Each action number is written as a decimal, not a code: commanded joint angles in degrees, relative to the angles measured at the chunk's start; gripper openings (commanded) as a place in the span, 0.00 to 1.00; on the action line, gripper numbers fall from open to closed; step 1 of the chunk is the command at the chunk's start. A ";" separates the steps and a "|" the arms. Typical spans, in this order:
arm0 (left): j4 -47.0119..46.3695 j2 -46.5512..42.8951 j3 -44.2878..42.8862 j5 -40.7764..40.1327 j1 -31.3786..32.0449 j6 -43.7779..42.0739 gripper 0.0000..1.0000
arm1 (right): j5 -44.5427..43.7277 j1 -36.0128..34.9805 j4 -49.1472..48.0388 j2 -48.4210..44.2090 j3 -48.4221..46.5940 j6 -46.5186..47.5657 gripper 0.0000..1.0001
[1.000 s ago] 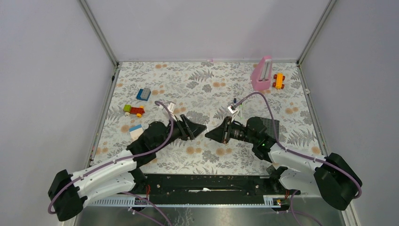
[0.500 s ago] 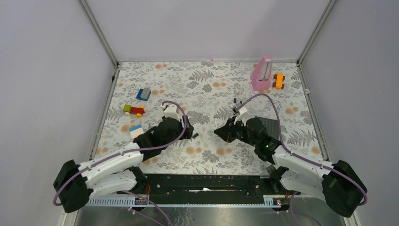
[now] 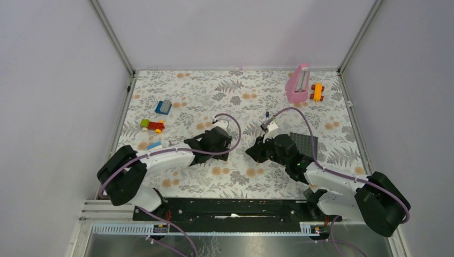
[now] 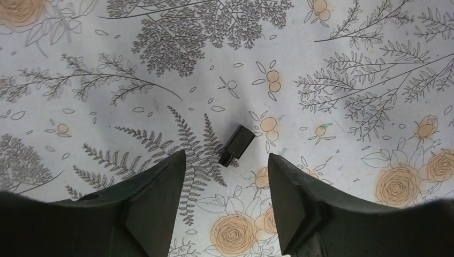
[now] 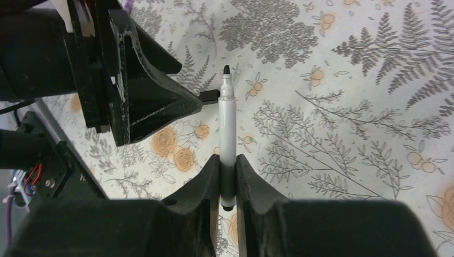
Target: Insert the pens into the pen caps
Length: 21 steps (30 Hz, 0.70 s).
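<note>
In the left wrist view a small black pen cap [image 4: 237, 144] lies on the floral mat just ahead of my left gripper [image 4: 225, 156]. The left gripper is open and empty, and its jaws stand wide to either side of the cap without touching it. My right gripper [image 5: 227, 159] is shut on a white-barrelled pen [image 5: 227, 123] with a black tip, which points past the left gripper [image 5: 144, 96]. From above, the left gripper [image 3: 227, 151] and the right gripper [image 3: 255, 152] face each other mid-mat. The dark blue end of another pen shows just behind the right gripper.
A pink holder [image 3: 298, 83] and an orange toy [image 3: 317, 91] stand at the back right. A blue block [image 3: 164, 107], a red-green-yellow toy [image 3: 152, 125] and a blue-white brick [image 3: 155, 145] lie at the left. A dark grey plate [image 3: 305, 143] lies behind the right wrist.
My left arm has reached right towards the centre and now hangs low over the mat above the black cap. My right gripper stays near the middle, still holding the pen.
</note>
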<state>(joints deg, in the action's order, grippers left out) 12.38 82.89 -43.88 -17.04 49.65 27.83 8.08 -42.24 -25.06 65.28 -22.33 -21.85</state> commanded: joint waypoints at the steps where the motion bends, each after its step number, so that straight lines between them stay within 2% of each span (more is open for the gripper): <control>1: -2.69 2.86 -3.73 2.83 -0.39 -3.06 0.62 | -5.06 0.04 -0.52 0.19 -2.00 -0.06 0.00; 5: -2.81 5.60 -4.66 3.59 -0.35 -3.68 0.59 | -5.52 -0.02 -0.56 0.24 -1.84 -0.19 0.00; 9: -3.05 8.27 -5.22 4.27 -0.66 -3.93 0.50 | -5.79 0.02 -0.52 0.22 -1.80 -0.26 0.00; 12: -3.32 10.01 -5.55 4.87 -0.90 -3.82 0.39 | -5.79 0.13 -0.52 0.45 -1.92 -0.34 0.00; 17: -3.43 11.06 -5.60 6.05 -0.87 -2.87 0.27 | -5.40 0.27 -0.52 0.78 -2.05 -0.33 0.00; 21: -2.06 11.06 -5.93 7.02 -0.89 -0.69 0.14 | -5.19 0.45 -0.52 0.93 -2.11 -0.37 0.00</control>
<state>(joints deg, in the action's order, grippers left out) 10.57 93.27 -47.97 -11.84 49.04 25.34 3.90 -42.22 -25.06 65.87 -22.33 -22.28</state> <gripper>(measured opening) 0.189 0.189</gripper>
